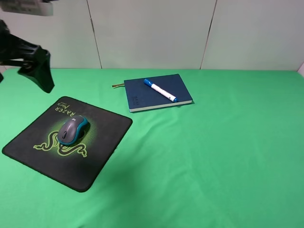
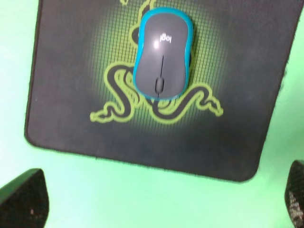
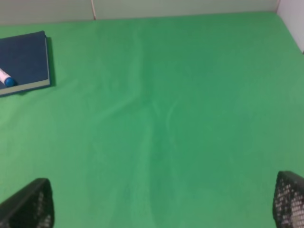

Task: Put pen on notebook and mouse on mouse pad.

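The Logitech mouse (image 1: 72, 130) sits on the Razer mouse pad (image 1: 102, 156), squarely over the green snake logo, its long axis running roughly toward the "RAZER" lettering. Away from the pad, toward the back wall, the marker pen (image 1: 160, 90) lies diagonally across the navy notebook (image 1: 137, 99), wholly on its cover. Both placements look complete, so I judge no further pick is called for. The left gripper (image 2: 156, 202) hangs above the pad's near edge, fingers spread wide and empty; the right gripper (image 3: 164, 204) is likewise wide apart and empty, well clear of the notebook over bare green cloth (image 1: 223, 161).
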`<action>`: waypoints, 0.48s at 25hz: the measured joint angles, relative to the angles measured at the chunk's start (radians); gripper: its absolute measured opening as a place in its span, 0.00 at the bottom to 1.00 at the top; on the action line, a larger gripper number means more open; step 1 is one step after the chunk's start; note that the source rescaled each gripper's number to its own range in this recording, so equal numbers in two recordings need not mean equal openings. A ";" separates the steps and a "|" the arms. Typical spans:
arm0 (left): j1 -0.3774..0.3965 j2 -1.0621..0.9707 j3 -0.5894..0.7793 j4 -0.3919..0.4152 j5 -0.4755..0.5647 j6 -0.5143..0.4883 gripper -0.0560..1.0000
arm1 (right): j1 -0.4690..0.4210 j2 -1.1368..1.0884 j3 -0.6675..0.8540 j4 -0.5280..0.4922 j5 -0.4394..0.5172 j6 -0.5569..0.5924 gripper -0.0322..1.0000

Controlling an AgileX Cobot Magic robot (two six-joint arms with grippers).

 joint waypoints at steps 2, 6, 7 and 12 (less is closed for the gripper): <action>0.000 -0.049 0.029 0.000 0.010 0.000 0.99 | 0.000 0.000 0.000 0.000 0.000 0.000 1.00; 0.000 -0.166 0.118 0.000 0.032 -0.006 1.00 | 0.000 0.000 0.000 0.000 0.000 0.000 1.00; 0.000 -0.198 0.141 0.000 0.039 -0.011 0.99 | 0.000 0.000 0.000 0.000 0.000 0.000 1.00; 0.000 -0.363 0.232 -0.010 0.056 -0.015 0.99 | 0.000 0.000 0.000 0.000 0.000 0.000 1.00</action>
